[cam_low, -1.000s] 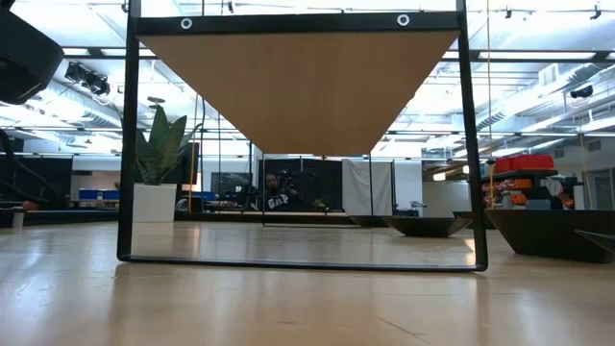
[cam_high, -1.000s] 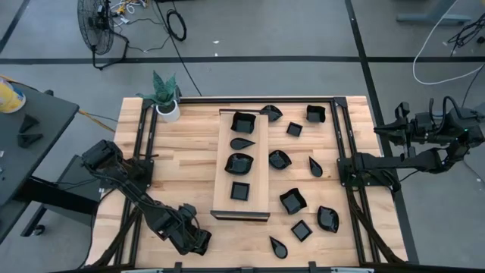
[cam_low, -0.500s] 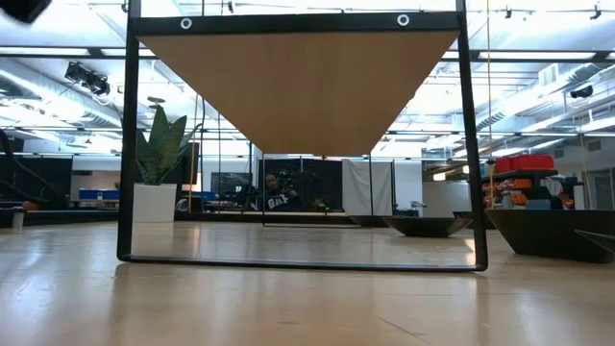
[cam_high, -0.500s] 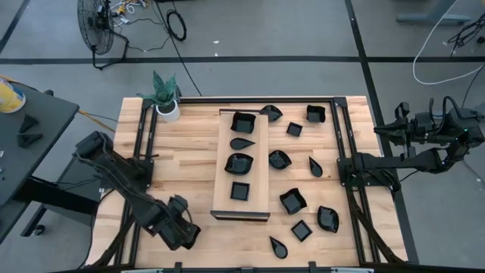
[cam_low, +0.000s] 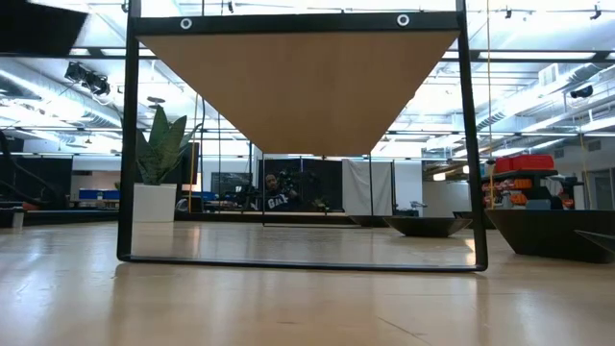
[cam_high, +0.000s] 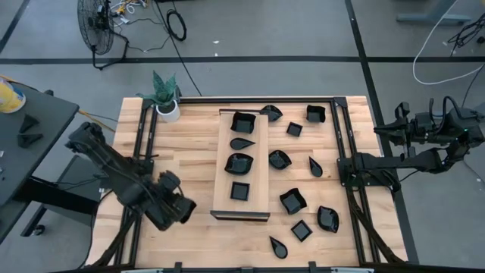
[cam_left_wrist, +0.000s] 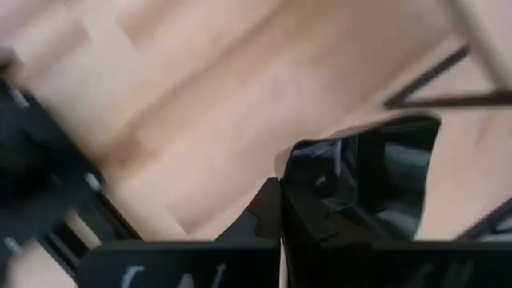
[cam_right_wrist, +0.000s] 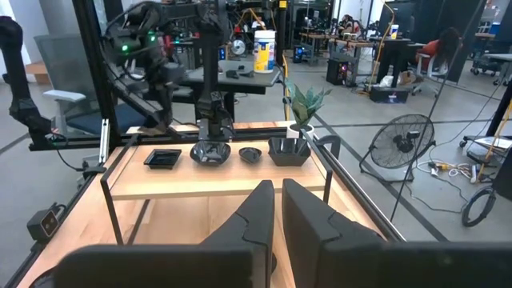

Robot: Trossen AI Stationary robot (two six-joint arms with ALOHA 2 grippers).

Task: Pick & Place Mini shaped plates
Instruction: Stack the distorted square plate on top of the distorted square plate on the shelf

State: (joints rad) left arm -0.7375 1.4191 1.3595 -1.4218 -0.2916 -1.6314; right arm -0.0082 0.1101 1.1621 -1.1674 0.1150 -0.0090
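Observation:
My left gripper hangs over the table's near-left part, left of the long pale board. It is shut on a glossy black mini plate, which shows beside its fingers in the blurred left wrist view. Several black plates sit on the board, which is raised on a black frame. Several more plates lie flat on the table to the right of the board. My right gripper waits shut beyond the table's right edge; its fingers point toward the board. My left gripper holds the black mini plate by its rim, which lies right at the fingertips. The rest of the plate stands out past the fingers, lifted clear of the table. The blur hides how the two fingers meet the rim.
A small white pot with a green plant stands at the far-left corner. Black frame rails run along the table's left and right sides. Bare wood lies between the left rail and the board. People and desks show in the room beyond.
My left gripper has moved from the table's near edge toward the far edge and somewhat to the left. It has risen and turned a little, and its fingers now point nearly straight down. The arm still shows at the top left of the low view. No plate on the table or board has shifted.

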